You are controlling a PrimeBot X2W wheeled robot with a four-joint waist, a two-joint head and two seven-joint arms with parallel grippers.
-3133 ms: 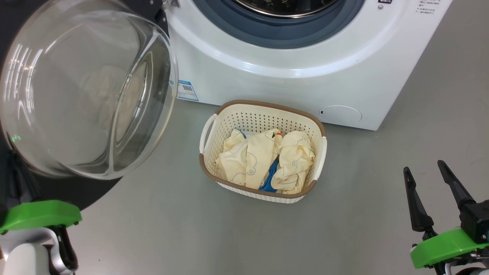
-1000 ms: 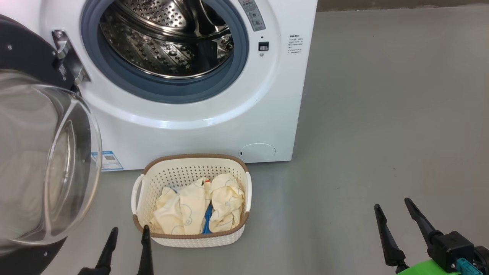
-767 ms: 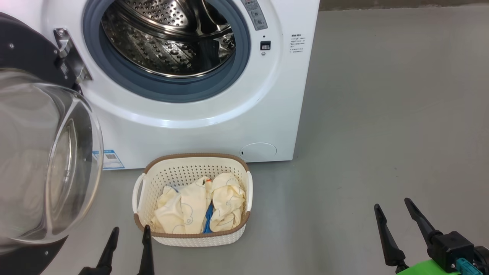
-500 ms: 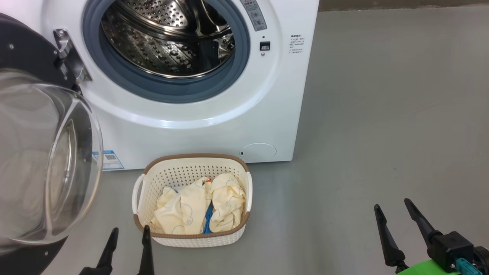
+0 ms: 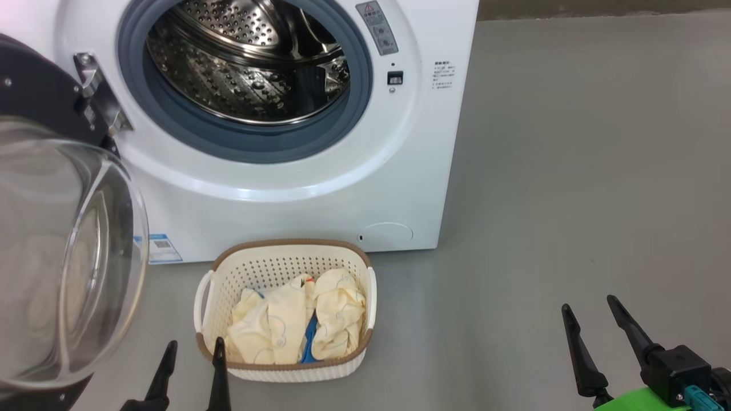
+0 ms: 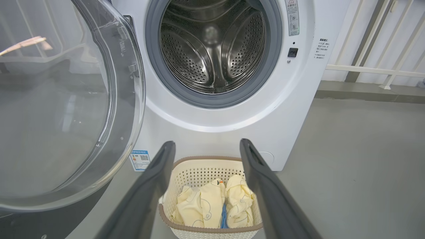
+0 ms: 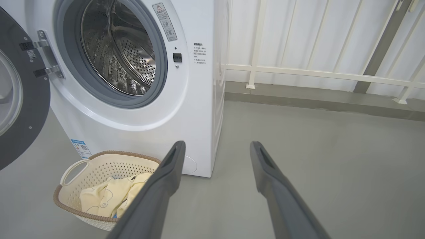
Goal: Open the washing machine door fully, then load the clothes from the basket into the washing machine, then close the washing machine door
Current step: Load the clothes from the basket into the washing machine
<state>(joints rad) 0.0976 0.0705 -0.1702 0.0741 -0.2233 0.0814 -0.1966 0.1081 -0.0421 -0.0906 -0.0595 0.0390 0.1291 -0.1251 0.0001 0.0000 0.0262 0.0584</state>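
Note:
The white washing machine (image 5: 274, 200) (image 6: 298, 99) (image 7: 196, 99) stands with its steel drum bare. Its door (image 5: 63, 268) (image 6: 66, 116) (image 7: 20, 99) hangs swung out to the left, glass bowl bulging toward me. On the floor in front sits the cream basket (image 5: 228, 285) (image 6: 196, 166) (image 7: 99, 166), holding the pale yellow clothes (image 5: 291, 325) (image 6: 212, 205) (image 7: 106, 196) and a blue piece (image 5: 310, 342). My left gripper (image 5: 191, 348) (image 6: 207, 146) is open, just left of the basket's near corner, holding nothing. My right gripper (image 5: 591, 305) (image 7: 217, 146) is open over bare floor, well to the basket's right.
Grey floor (image 5: 571, 171) spreads to the right of the machine. A white railing (image 7: 315, 74) and a low kerb (image 7: 315, 99) run behind it. A blue-and-white sticker (image 5: 159, 248) sits low on the machine's front, beside the door.
The head view has shifted a little, so machine and basket sit slightly lower in it. The left gripper, closed earlier, is now open by the basket; the right gripper stays open.

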